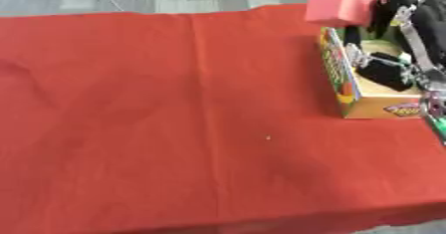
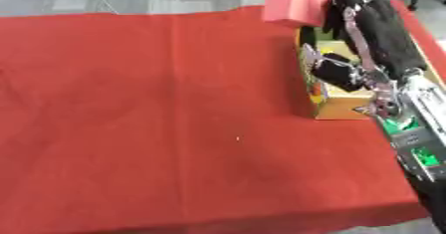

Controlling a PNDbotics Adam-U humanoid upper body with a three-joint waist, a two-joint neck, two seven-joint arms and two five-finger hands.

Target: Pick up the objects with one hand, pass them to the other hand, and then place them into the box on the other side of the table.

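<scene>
Grey floor at the top of the frame, and a table (image 1: 174, 128) under a red cloth fills nearly everything else. Cloth is bare apart from a tiny pale speck near the middle. A colourful printed cardboard box (image 1: 348, 86) sits at the right edge, upper right of the frame, open top facing up.

The right hand (image 2: 348, 9) reaches in from the right side over the box, black with silver links along the arm. It carries a pink-red block (image 2: 296, 1), looks like foam, held up above the far end of the box at the top right. The fingers appear curled around the block's right side, though the exact contact is partly hidden behind the block. A black part of the hand, probably the thumb, hangs lower over the box opening.

Left hand shows in neither view.

My read: the block is already on the right side, so the handover looks done and this is the placing step. It's held high and over the box so it can come straight down into the opening. The block looks narrower than the box, but it may catch on the rim unless it is lined up.
</scene>
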